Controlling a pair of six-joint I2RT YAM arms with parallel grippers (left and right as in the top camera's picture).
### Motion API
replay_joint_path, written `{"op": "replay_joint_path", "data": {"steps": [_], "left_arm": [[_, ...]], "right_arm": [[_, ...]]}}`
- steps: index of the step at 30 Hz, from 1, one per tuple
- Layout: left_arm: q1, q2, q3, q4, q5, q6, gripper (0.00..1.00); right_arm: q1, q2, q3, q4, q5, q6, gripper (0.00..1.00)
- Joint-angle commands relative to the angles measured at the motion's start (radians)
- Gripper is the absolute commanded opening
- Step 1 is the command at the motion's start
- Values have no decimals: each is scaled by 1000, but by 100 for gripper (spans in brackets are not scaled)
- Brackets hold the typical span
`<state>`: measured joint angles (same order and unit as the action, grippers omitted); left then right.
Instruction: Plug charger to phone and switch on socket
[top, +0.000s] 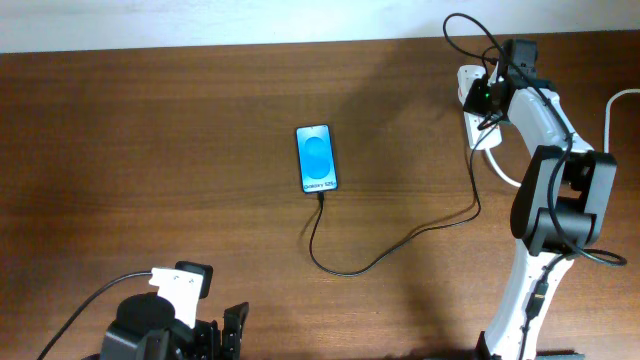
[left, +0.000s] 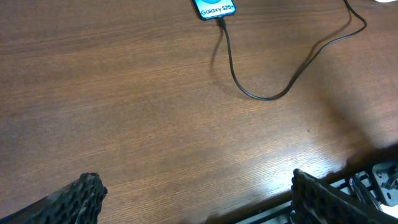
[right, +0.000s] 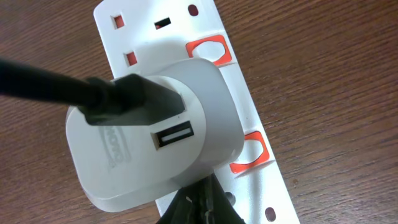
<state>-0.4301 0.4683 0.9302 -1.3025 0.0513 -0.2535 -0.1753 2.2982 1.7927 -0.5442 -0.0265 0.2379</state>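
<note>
Right tool (right: 200, 208), apparently closed, is poised over the socket (right: 140, 37) at the table's (top: 150, 150) far right. With the charger (right: 124, 106) already plugged into the phone (top: 316, 158), a red switch (right: 249, 152) must be pressed.

Phone (left: 214, 7) mostly beyond the left wrist view's top edge

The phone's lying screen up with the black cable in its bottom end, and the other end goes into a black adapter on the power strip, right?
Not quite. The adapter is white, not black; the right wrist view shows it seated in the power strip. The phone does lie screen up with the black cable in its bottom end.
</note>
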Motion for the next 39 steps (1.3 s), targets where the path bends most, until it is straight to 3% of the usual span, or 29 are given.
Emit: {"op": "replay_joint_path", "data": {"steps": [1, 13, 19, 30, 39], "left_arm": [[-2, -3, 0, -1, -4, 9, 99], [-2, -3, 0, -1, -4, 8, 99], [-2, -3, 0, -1, -4, 8, 99], [-2, -3, 0, -1, -4, 8, 99], [-2, -3, 0, -1, -4, 8, 99]], "right_arm": [[-5, -19, -11, 17, -6, 18, 4], [-10, -103, -6, -20, 11, 68, 4], [-10, -98, -7, -48, 129, 146, 4], [-10, -45, -8, -20, 132, 148, 4], [-16, -17, -9, -6, 110, -32, 4]]}}
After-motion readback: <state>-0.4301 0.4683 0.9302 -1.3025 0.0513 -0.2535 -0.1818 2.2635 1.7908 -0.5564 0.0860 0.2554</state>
